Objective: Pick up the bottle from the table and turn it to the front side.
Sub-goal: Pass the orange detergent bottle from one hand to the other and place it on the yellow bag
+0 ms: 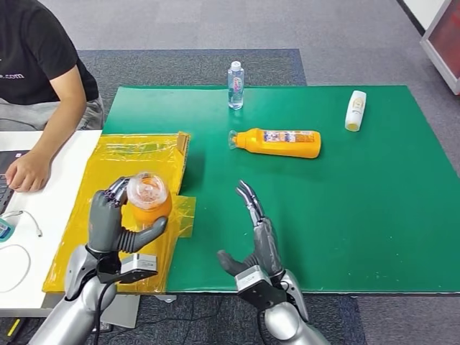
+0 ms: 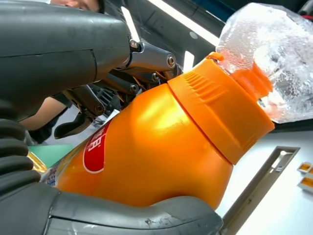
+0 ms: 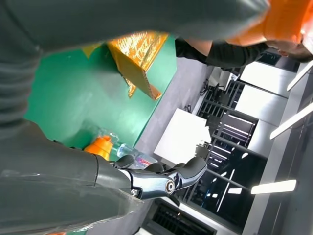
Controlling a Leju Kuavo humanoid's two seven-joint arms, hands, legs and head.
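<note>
My left hand [image 1: 106, 219] grips an orange bottle [image 1: 149, 198] with a clear cap, lifted above the yellow packaging, cap end toward the head camera. In the left wrist view the bottle [image 2: 155, 147] lies between my thumb and fingers, a red label patch showing on its side, the clear cap [image 2: 273, 54] beyond. My right hand [image 1: 257, 237] hovers open over the green table [image 1: 352, 215] near its front edge, fingers extended and holding nothing. A second orange bottle [image 1: 282, 143] lies on its side at mid table, cap to the left.
A clear water bottle [image 1: 235, 85] stands at the far edge and a white bottle [image 1: 355, 111] lies at the far right. Yellow padded packaging [image 1: 130, 162] covers the table's left end. A person [image 1: 38, 65] sits at the white table [image 1: 54, 187], hand on a keyboard.
</note>
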